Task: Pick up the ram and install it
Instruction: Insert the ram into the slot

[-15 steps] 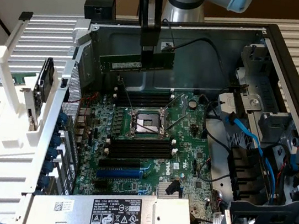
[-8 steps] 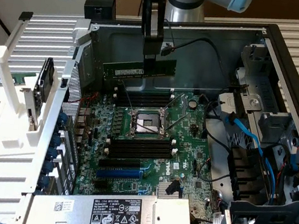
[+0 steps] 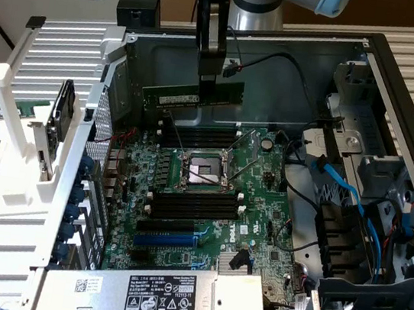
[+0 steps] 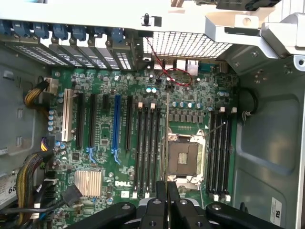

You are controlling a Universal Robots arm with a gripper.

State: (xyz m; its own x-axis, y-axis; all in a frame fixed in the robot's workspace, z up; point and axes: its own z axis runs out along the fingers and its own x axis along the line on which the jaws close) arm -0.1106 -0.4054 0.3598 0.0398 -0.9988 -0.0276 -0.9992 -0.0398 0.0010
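**Ram clamped in the gripper, held above the motherboard**

Nearest in the exterior view is the grey power supply (image 3: 163,299) with its black label, at the front edge of the open computer case (image 3: 402,82). Behind it lies the green motherboard (image 3: 264,186). On it come first the long blue slot (image 3: 168,236), then a bank of empty black slots (image 3: 192,205), then the CPU socket (image 3: 201,171). A second bank of black slots (image 3: 198,134) lies beyond the socket. High over the gap between the first bank and the socket hangs the gripper (image 3: 207,86), its fingers closed on the top edge of the ram (image 3: 170,97). The stick is held level and on edge, running parallel to the slots. It is clear of the board and not seated in any slot. In the wrist view the gripper (image 4: 167,193) pinches the ram (image 4: 167,129), seen edge-on as a thin line along the side of the socket. Farthest back is the case's grey rear wall.
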